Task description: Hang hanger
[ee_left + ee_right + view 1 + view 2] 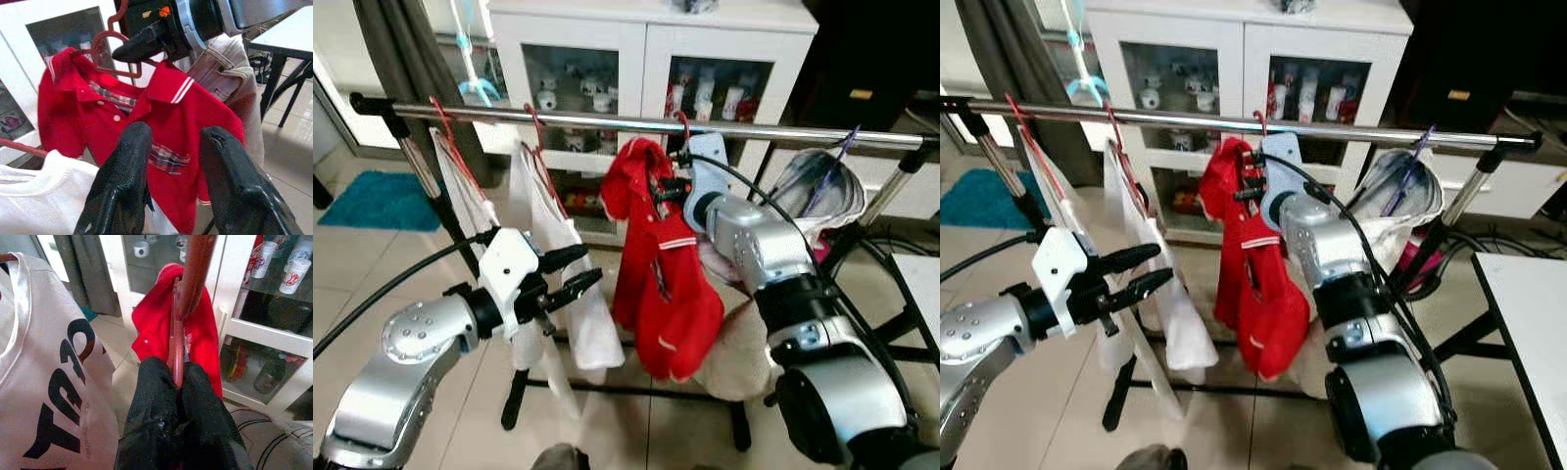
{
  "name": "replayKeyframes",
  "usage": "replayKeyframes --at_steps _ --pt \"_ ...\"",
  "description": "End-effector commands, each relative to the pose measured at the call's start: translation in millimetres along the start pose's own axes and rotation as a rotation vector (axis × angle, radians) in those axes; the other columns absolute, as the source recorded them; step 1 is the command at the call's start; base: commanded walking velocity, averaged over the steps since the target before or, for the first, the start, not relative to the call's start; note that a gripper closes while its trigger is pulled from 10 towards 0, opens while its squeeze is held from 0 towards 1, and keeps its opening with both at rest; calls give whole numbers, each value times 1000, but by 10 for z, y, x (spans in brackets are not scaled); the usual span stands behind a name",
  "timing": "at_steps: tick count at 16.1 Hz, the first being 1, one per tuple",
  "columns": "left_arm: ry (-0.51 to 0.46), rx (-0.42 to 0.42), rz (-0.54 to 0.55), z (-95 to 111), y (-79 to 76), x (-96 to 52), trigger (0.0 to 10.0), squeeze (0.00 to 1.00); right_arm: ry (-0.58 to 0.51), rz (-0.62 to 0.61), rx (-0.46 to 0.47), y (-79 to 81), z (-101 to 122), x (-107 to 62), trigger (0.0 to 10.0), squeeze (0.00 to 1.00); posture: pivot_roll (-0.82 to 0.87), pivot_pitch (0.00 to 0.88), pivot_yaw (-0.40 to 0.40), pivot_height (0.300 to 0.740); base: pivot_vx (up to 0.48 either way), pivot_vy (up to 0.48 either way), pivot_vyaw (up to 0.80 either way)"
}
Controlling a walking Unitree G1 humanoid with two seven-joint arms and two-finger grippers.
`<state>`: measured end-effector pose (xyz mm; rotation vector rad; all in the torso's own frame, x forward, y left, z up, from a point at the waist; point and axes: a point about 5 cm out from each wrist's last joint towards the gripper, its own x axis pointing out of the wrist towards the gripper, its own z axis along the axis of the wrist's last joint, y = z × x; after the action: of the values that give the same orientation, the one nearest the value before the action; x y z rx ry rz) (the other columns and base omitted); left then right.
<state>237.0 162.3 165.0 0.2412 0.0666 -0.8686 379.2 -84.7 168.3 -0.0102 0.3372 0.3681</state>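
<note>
Cabinet [646, 59] contents too blurry.

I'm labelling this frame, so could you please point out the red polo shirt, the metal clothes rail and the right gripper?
red polo shirt [666, 284]: left eye view, chest.
metal clothes rail [587, 118]: left eye view, bare bar.
right gripper [177, 396]: right wrist view, between fingertips.

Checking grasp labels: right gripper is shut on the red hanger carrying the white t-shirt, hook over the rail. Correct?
Not quite. The right gripper is shut on the red hanger, and its hook is over the rail, but the hanger carries the red polo shirt, not the white t-shirt. The left wrist view shows it.
</note>
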Motion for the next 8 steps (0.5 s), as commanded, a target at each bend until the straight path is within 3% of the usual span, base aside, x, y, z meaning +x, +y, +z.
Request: replayKeyframes --at_steps 1,2,3,4,7,8 --pt "0 7 -10 22 -17 -14 10000 0 13 -4 12 -27 -34 17 10000 0 95 65 -2 740 0 0 0" --pt "1 8 -8 21 -14 -9 10000 0 -5 1 18 -31 -7 18 10000 0 95 65 -2 740 0 0 0" --pt "2 10 -1 19 -8 -3 10000 0 -36 9 22 -38 28 12 10000 784 94 64 0 740 0 0 0" --pt "1 10 9 18 -1 4 10000 0 -71 13 28 -49 60 -5 10000 1000 96 65 -1 740 0 0 0" --pt "-47 -32 108 34 66 27 10000 0 -180 19 54 -95 128 -139 10000 1000 97 65 -2 740 0 0 0" --pt "-100 -80 185 57 131 33 10000 0 -251 35 75 -118 170 -274 10000 1000 91 65 4 740 0 0 0"
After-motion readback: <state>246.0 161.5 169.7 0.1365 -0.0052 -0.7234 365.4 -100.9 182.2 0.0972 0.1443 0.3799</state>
